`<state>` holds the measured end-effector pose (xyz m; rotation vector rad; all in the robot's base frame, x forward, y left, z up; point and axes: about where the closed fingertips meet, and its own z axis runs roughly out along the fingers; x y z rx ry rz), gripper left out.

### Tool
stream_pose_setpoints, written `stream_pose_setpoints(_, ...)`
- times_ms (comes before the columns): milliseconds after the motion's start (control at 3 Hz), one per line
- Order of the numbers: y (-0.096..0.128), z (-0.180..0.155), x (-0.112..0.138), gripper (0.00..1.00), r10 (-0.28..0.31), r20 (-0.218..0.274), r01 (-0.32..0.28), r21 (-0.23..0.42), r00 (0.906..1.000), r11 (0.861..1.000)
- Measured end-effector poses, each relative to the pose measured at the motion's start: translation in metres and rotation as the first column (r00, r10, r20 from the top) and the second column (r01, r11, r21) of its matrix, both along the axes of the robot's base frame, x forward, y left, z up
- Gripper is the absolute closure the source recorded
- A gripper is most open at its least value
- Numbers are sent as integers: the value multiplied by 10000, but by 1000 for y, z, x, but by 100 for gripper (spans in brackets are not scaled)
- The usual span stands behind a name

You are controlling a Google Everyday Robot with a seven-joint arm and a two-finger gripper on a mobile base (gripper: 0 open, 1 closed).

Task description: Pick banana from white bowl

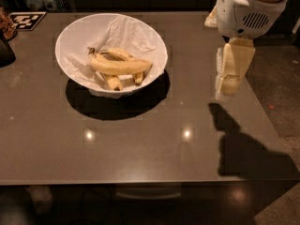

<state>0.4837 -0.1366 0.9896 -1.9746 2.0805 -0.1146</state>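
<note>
Big dark table (140,149) takes up most of the view. The white bowl (61,41) sits toward its far left corner, lined with crinkled paper. The claw (232,74) hangs above the table near the right edge, well apart from the bowl; honestly can't tell if it's spread or pressed together. The banana (119,65) lies across the bowl's middle, on top of stubbier bananas (115,82).

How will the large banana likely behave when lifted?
The banana looks stiff and curved, so probably lifts whole but may pivot. Resting on shorter bananas over crinkled paper, it could drag them. The gripper hangs right of the white bowl.
</note>
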Motion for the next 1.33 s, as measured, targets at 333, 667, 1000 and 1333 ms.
stream_pose_setpoints(333, 15, -5, 12, 0, 221, 91, -221, 55, 9997, 9997)
stream_pose_setpoints(667, 53, 0, 42, 0, 918, 326, -920, 63, 9952, 9957)
stream_pose_setpoints(1000, 91, 11, 69, 0, 1604, 592, -1601, -85, 9853, 9871)
stream_pose_setpoints(1333, 119, 17, 84, 0, 2343, 785, -2337, -168, 9690, 9722)
